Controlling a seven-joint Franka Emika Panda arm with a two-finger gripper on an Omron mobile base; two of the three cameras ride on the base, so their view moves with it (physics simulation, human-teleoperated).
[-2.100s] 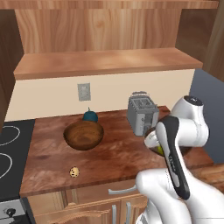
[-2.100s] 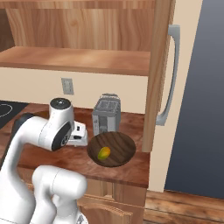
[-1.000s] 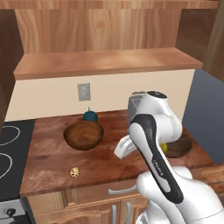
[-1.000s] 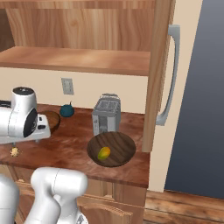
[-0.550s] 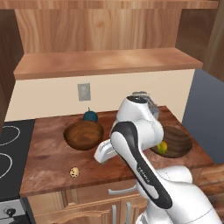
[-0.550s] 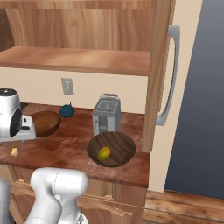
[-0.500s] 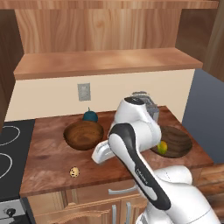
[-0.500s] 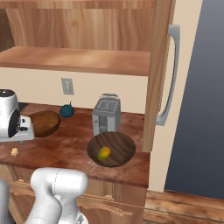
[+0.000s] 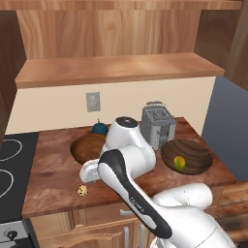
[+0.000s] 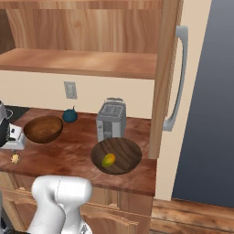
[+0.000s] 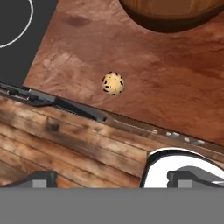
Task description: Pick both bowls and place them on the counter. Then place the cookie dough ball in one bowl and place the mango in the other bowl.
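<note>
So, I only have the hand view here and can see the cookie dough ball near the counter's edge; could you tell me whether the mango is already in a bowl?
Observer: Yes, the mango lies inside the wider, dark bowl on the counter.
Operator: Thank you. What stands behind that bowl?
Observer: A silver toaster, against the wall.
Operator: And is the brown rim at the top of my view the other bowl?
Observer: Yes, that is the reddish-brown bowl, and nothing lies in it. A dark teal round thing with a stem sits just behind it.
Operator: Where is the gripper relative to the dough?
Observer: The gripper hangs just above the cookie dough ball, not touching it.
</note>
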